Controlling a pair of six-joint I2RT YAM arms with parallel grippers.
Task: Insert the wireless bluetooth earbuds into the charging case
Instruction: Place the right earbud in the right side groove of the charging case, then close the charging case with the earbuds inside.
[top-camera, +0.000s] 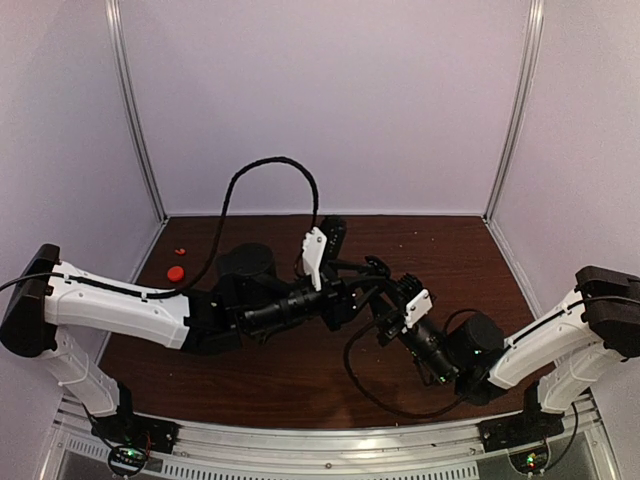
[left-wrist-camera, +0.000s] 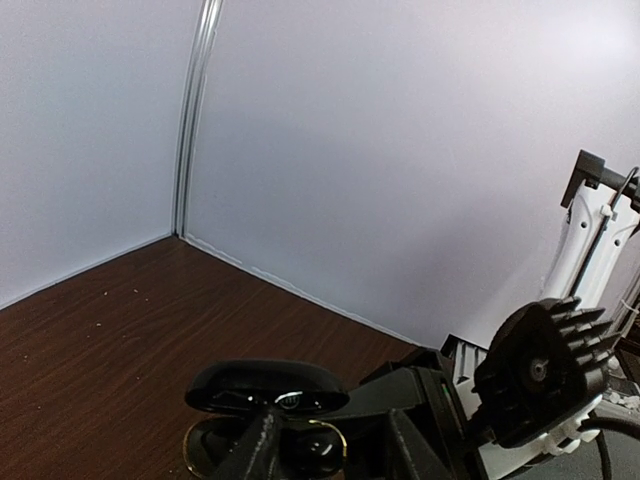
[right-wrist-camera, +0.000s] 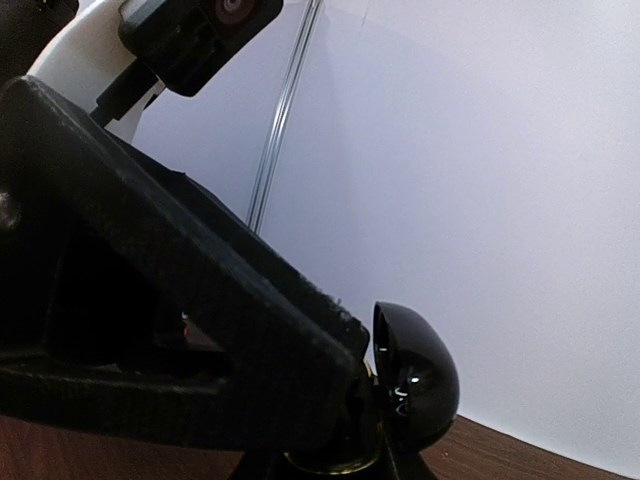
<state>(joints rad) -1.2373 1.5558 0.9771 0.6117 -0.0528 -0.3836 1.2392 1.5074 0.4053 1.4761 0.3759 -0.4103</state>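
Right wrist view: charging case (right-wrist-camera: 412, 375) clamped between right jaws, left jaws parted close by

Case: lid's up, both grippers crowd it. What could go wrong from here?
1. The right gripper is shut on the case and the left gripper stands open close by it. A nudge could flip the lid shut or twist the case loose.
2. Two red pieces lie far left on the table, outside both wrist views. If they are earbuds, fetching them blind may miss.
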